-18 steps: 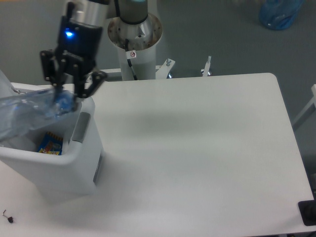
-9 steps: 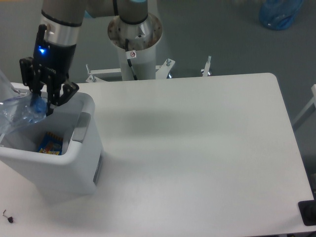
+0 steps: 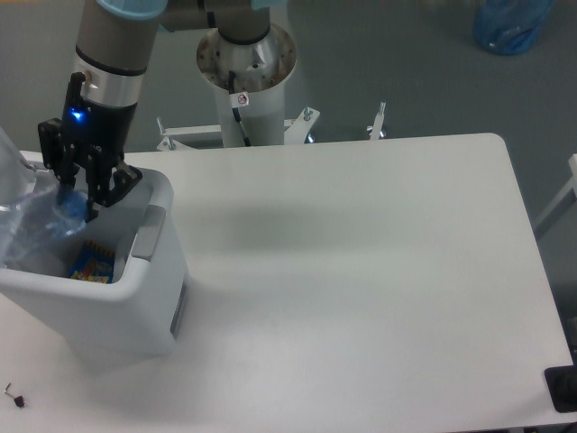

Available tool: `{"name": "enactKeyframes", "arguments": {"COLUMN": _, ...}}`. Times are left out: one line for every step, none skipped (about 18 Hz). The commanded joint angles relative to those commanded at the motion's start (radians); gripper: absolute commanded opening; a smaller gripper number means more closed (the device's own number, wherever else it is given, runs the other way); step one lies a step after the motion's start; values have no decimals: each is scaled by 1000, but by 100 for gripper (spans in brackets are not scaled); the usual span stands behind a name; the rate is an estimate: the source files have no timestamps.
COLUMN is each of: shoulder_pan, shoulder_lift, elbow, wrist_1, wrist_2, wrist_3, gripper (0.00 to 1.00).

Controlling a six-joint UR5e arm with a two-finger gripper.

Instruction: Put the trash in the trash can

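The pincer (image 3: pixel 79 194) hangs over the open mouth of the trash can (image 3: pixel 135 298) at the tabletop's near left corner, its fingers pinching the bluish cap end of the crushed clear bottle (image 3: pixel 36 234), whose body slopes down and to the left into the bin. The step in hand looks like the release: it goes best if the fingers part only once the whole bottle lies inside the rim, since the long body leans toward the left wall and could tip out over that side or catch on the raised lid (image 3: pixel 11 167) if dropped too high. A short descent, or a nudge toward the bin's middle, would make the drop surer. Something small with a blue and yellow print (image 3: pixel 90 264) already lies at the bottom; I cannot see the paper wad. The white tabletop (image 3: pixel 361 271) is smooth and matte, with rounded corners, and a tiny dark object (image 3: pixel 13 395) lies near its front left edge. Beyond it, the arm's white pedestal (image 3: pixel 245 81) stands on a grey floor, with a blue bag (image 3: pixel 509 23) at the far right
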Motion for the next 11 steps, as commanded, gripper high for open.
{"name": "enactKeyframes", "arguments": {"shoulder_pan": 0, "shoulder_lift": 2, "elbow": 11, "wrist_1": 0, "wrist_2": 0, "wrist_3": 2, "gripper": 100}}
{"name": "enactKeyframes", "arguments": {"shoulder_pan": 2, "shoulder_lift": 5, "elbow": 15, "wrist_1": 0, "wrist_2": 0, "wrist_3": 0, "gripper": 100}}
{"name": "enactKeyframes", "arguments": {"shoulder_pan": 3, "shoulder_lift": 9, "elbow": 15, "wrist_1": -2, "wrist_2": 0, "wrist_3": 2, "gripper": 100}}
{"name": "enactKeyframes", "arguments": {"shoulder_pan": 8, "shoulder_lift": 12, "elbow": 12, "wrist_1": 0, "wrist_2": 0, "wrist_3": 2, "gripper": 100}}
{"name": "enactKeyframes", "arguments": {"shoulder_pan": 11, "shoulder_lift": 18, "elbow": 18, "wrist_1": -2, "wrist_2": 2, "wrist_3": 2, "gripper": 100}}
{"name": "enactKeyframes", "arguments": {"shoulder_pan": 20, "shoulder_lift": 32, "elbow": 20, "wrist_1": 0, "wrist_2": 3, "wrist_3": 3, "gripper": 100}}
{"name": "enactKeyframes", "arguments": {"shoulder_pan": 41, "shoulder_lift": 46, "elbow": 29, "wrist_1": 2, "wrist_2": 11, "wrist_3": 3, "gripper": 100}}
{"name": "enactKeyframes", "arguments": {"shoulder_pan": 75, "shoulder_lift": 60, "elbow": 34, "wrist_1": 6, "wrist_2": 14, "wrist_3": 2, "gripper": 100}}
{"name": "enactKeyframes", "arguments": {"shoulder_pan": 112, "shoulder_lift": 64, "elbow": 40, "wrist_1": 23, "wrist_2": 14, "wrist_3": 0, "gripper": 100}}
{"name": "enactKeyframes", "arguments": {"shoulder_pan": 141, "shoulder_lift": 66, "elbow": 40, "wrist_1": 46, "wrist_2": 15, "wrist_3": 0, "gripper": 100}}
{"name": "enactKeyframes", "arguments": {"shoulder_pan": 170, "shoulder_lift": 63, "elbow": 42, "wrist_1": 58, "wrist_2": 18, "wrist_3": 2, "gripper": 100}}
